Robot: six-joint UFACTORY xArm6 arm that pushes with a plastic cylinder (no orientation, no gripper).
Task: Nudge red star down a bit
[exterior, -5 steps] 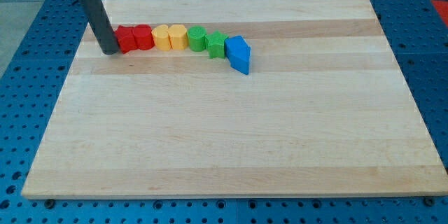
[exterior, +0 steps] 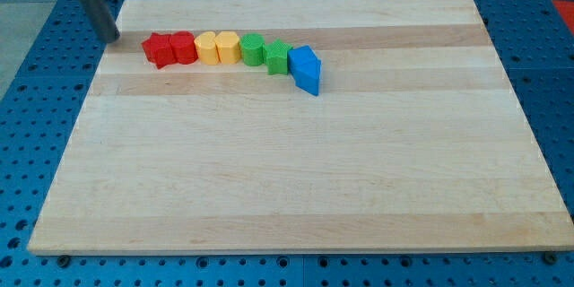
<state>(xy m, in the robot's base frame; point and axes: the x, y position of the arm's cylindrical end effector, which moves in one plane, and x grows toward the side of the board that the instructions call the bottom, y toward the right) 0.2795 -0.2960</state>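
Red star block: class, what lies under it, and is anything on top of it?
The red star rests on the wooden board. Nothing sits on top of it. The board directly beneath is covered by the block. My tip stands apart, toward the view's upper left.

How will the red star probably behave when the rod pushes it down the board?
The red star looks rigid and low, so it should slide, not tip. It touches the red block, which may drag along. My tip sits up-left, so an off-centre push may rotate it.
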